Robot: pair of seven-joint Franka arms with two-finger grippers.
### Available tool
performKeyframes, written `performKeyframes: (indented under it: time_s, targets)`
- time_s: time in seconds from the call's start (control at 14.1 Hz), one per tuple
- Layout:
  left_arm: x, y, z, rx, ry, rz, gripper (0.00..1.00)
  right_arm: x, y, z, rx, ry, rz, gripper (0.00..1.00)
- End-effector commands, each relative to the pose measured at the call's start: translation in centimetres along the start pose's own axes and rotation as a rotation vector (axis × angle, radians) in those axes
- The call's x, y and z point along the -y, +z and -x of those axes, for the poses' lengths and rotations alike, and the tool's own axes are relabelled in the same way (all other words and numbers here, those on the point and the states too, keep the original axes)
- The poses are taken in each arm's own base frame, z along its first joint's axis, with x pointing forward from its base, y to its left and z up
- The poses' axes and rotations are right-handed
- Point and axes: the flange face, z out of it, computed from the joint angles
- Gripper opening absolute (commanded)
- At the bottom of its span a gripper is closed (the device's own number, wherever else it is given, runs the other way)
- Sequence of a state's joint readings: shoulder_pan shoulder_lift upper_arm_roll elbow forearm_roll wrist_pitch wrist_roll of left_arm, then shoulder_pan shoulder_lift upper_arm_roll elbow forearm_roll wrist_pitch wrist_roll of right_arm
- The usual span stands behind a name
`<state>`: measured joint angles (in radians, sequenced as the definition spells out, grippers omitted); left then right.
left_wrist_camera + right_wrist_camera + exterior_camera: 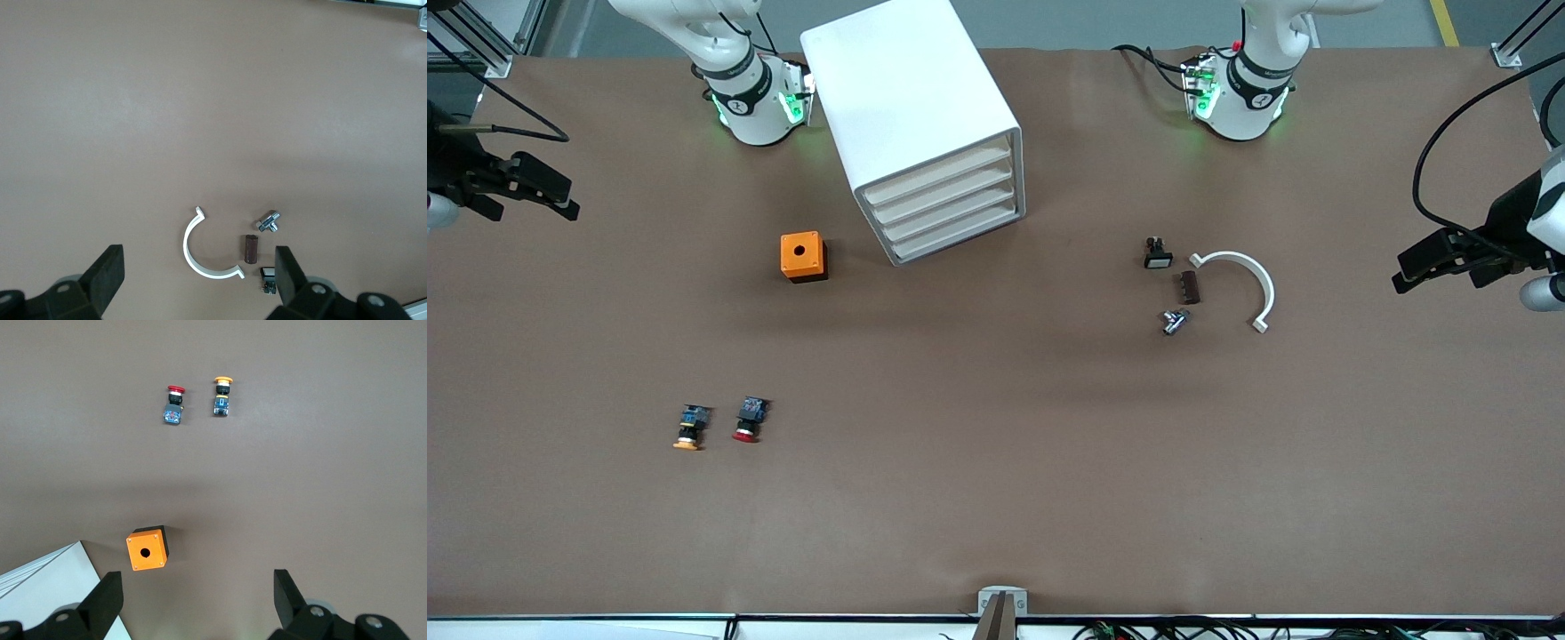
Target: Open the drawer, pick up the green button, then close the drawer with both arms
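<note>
All four drawers (pixel 947 206) sit shut in the white cabinet (pixel 911 116) between the two arm bases, so the green button is not visible. The left gripper (pixel 1405 274) hangs wide open and empty at the left arm's table end, and the right gripper (pixel 560 203) hangs wide open and empty at the right arm's end, both well apart from the cabinet. Bare brown table (pixel 996 462) spreads before the drawer fronts, with the orange cube (pixel 803 256) just beside the cabinet.

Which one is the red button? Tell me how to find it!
Start at the big white cabinet, then look beside it for the orange cube. Two small buttons lie side by side nearer the front camera than that cube. The red button is the one with the red cap; its neighbour has a yellow cap.
</note>
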<state>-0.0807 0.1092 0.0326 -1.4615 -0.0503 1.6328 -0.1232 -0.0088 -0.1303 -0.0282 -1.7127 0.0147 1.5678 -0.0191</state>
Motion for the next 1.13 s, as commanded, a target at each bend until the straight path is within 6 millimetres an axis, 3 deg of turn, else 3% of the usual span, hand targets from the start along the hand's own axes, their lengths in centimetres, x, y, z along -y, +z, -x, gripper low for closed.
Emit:
performKeyframes:
  time_s: [0.0, 0.85, 1.06]
  targets:
    - [0.0, -0.7, 0.1, -0.007, -0.009, -0.009, 0.99, -0.3, -0.8, 0.6, -0.004, -0.006, -0.006, 1.0]
    - [0.2, 0.3, 0.3, 0.033, -0.035, -0.009, 0.99, -0.9, -0.8, 0.7, 0.003, 0.017, -0.008, 1.0]
    - [-0.7, 3.8, -0.8, 0.101, -0.023, -0.025, 0.99, -0.7, -0.8, 0.8, 0.008, 0.015, -0.009, 1.0]
